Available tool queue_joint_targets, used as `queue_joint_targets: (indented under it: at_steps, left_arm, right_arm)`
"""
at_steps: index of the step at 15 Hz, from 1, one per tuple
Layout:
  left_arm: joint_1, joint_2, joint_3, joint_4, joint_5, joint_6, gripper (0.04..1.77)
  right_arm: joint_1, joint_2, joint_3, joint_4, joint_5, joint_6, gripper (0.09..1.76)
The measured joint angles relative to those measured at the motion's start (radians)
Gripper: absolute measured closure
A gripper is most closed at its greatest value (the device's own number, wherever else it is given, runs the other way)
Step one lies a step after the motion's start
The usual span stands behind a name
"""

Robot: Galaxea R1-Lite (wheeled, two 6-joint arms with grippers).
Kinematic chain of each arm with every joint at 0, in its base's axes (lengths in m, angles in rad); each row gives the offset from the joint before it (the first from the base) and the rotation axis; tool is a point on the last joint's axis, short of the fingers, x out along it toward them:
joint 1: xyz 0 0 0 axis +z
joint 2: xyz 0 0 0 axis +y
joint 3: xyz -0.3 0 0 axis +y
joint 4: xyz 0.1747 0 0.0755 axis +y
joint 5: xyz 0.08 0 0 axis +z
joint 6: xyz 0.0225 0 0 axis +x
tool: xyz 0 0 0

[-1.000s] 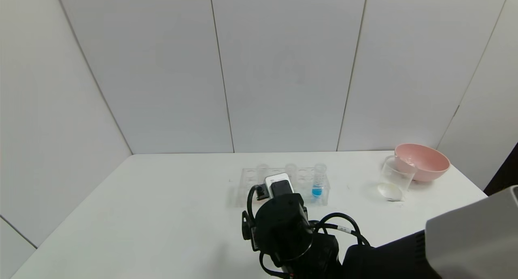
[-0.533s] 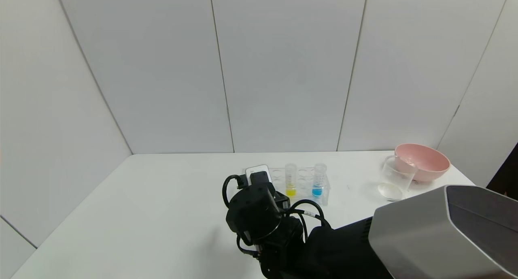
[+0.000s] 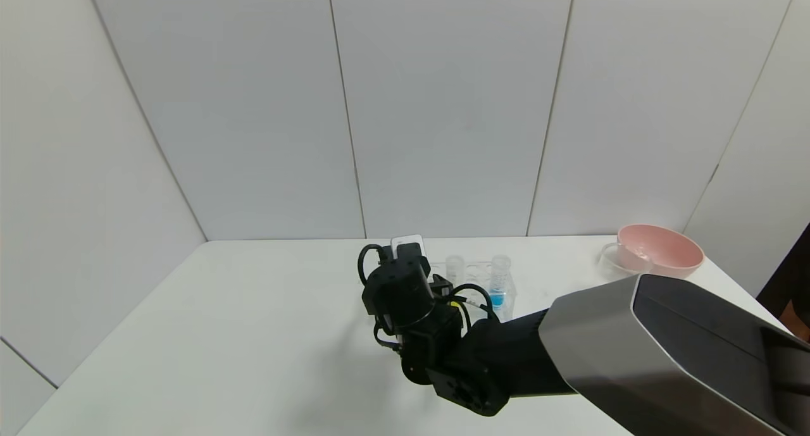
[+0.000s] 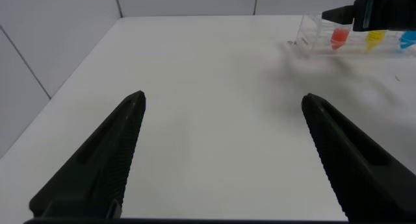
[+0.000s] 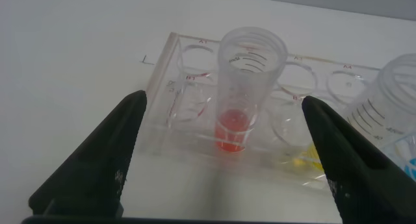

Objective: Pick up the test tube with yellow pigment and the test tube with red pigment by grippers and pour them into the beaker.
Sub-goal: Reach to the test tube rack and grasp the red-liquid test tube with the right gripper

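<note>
- 2 spread fingers of the right gripper (image 5: 221, 152) flank the test tube with red pigment (image 5: 245, 87), which stands upright in the clear rack (image 5: 175, 87), untouched.
- At its 3 o'clock stands the test tube with yellow pigment (image 5: 383, 110).
- Far at 3 o'clock sits the beaker (image 3: 617, 259), touching the pink bowl (image 3: 661, 251).
- Well apart, the left gripper (image 4: 221, 152) hovers open over the table (image 4: 208, 87).

The right arm (image 3: 664, 347) has a smooth silver-grey shell on its forearm, then matte black joint housings with a round black wrist. Looped black cables (image 3: 471, 295), one bearing a small white tag, run along it. A small white-grey block (image 3: 407, 242) caps the right gripper (image 5: 224, 156), whose tapering black fingers (image 5: 97, 165) have ribbed inner faces.
</note>
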Motion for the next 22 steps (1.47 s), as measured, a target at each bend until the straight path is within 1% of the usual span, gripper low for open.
queue_joint_targets:
  at_steps: [8,14,17,18,21,22]
  left_arm:
    - [0.000,0.000,0.000,0.000,0.000,0.000,0.09]
    - [0.000,0.000,0.000,0.000,0.000,0.000,0.09]
    - [0.000,0.000,0.000,0.000,0.000,0.000,0.09]
    - [0.000,0.000,0.000,0.000,0.000,0.000,0.09]
    - [0.000,0.000,0.000,0.000,0.000,0.000,0.09]
    - [0.000,0.000,0.000,0.000,0.000,0.000,0.09]
  right_arm:
    - [-0.038,0.084,-0.140,0.000,0.001,-0.049,0.14]
    - [-0.044,0.101,-0.154,-0.001,0.006,-0.050,0.14]
    - [-0.041,0.097,-0.153,-0.009,0.008,-0.059,0.65]
    - [-0.039,0.094,-0.150,-0.005,0.008,-0.060,0.78]
    - [-0.037,0.086,-0.136,-0.010,0.007,-0.061,1.10]
    - [-0.038,0.085,-0.130,-0.012,0.005,-0.061,1.31]
